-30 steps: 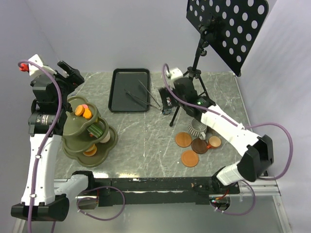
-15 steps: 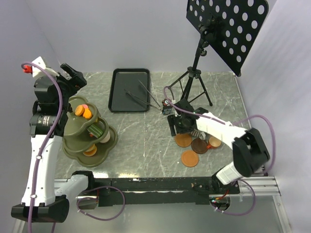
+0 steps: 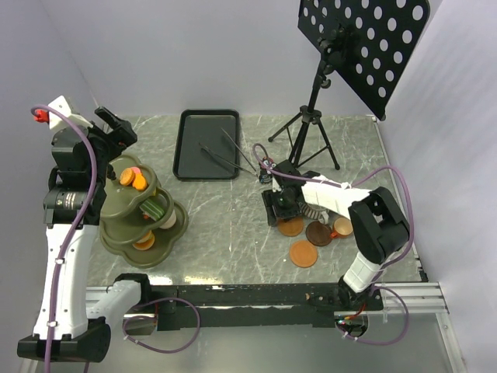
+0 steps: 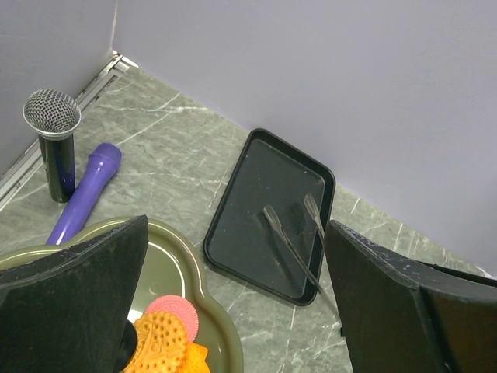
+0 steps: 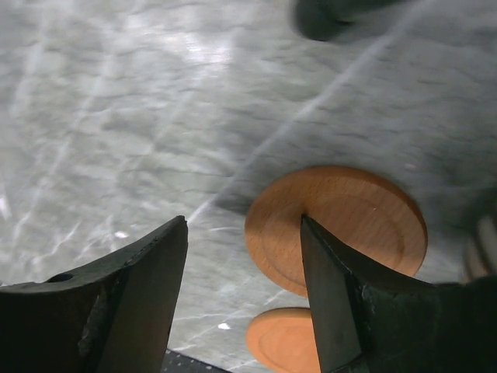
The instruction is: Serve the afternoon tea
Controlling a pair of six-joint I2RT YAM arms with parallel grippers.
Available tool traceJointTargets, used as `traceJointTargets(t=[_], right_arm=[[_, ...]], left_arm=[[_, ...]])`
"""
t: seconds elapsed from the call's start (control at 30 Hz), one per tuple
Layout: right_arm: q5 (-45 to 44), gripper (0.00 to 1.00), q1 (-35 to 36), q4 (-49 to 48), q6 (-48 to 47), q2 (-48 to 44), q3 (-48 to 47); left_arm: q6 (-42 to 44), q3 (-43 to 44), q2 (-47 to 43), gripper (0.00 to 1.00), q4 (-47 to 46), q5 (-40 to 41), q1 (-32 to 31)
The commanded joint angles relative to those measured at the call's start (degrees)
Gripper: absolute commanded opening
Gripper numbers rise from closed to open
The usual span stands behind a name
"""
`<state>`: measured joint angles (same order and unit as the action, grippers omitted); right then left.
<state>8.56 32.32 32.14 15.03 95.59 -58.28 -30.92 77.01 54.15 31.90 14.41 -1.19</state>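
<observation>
Several round brown-orange saucers (image 3: pixel 303 253) lie on the marble table right of centre, with a ribbed grey cup (image 3: pixel 313 208) behind them. My right gripper (image 3: pixel 278 210) is down at the leftmost saucer (image 3: pixel 293 227). In the right wrist view it (image 5: pixel 243 225) is open, one fingertip over that saucer (image 5: pixel 357 221) and the other over bare table. Orange and pink pastries (image 3: pixel 134 177) sit on the olive tiered stand (image 3: pixel 172 233) at left. My left gripper (image 3: pixel 116 128) hangs open above the stand's top tier (image 4: pixel 206 311), beside an orange cookie (image 4: pixel 163 338), holding nothing.
A black tray (image 3: pixel 208 124) with thin metal tongs (image 3: pixel 221 159) lies at the back centre. A tripod music stand (image 3: pixel 311 124) rises behind the saucers. A microphone (image 4: pixel 53 148) and a purple handle (image 4: pixel 81 194) sit by the far left wall.
My right arm dropped from beside the tripod down and nearer to the saucers, and its jaws narrowed. The left gripper shifted only slightly.
</observation>
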Motion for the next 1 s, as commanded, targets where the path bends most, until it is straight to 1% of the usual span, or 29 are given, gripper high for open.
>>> traceJointTargets(t=[0.0,0.1,0.27,0.47,0.6,0.73,0.87,0.97], right_arm=[[10.1,0.67,1.3,-4.2,-4.0,0.8,-1.3],[13.0,0.67,3.0,-5.3,-6.5,4.0,-4.2],[15.4,0.67,6.1,-4.9,-8.8,11.6,-13.6],[16.7,0.66,10.7,-4.9,-7.6,19.7,-24.9],[14.7,0.66,13.7,-6.1,-5.7,24.1,-30.4],[13.8,0.64,15.3,-7.6,-3.2,27.3,-34.1],[13.5,0.63,15.6,-11.1,-2.1,28.7,-34.5],[13.7,0.63,15.5,-11.5,-1.4,31.2,-38.1]], left_arm=[[-0.5,0.4,-0.3,1.0,0.2,-0.2,0.2],[-0.3,0.3,-0.4,1.0,1.2,0.0,0.2],[0.8,0.6,-1.1,1.0,3.0,0.7,0.2],[2.0,-0.4,-2.6,1.0,4.7,0.9,0.3],[2.4,-1.8,-4.0,1.0,5.1,0.7,0.3],[2.1,-2.7,-4.8,1.0,5.1,-0.2,0.3],[2.2,-3.2,-5.1,1.0,5.0,0.1,0.2],[2.1,-3.0,-4.9,1.0,5.0,0.1,0.3]])
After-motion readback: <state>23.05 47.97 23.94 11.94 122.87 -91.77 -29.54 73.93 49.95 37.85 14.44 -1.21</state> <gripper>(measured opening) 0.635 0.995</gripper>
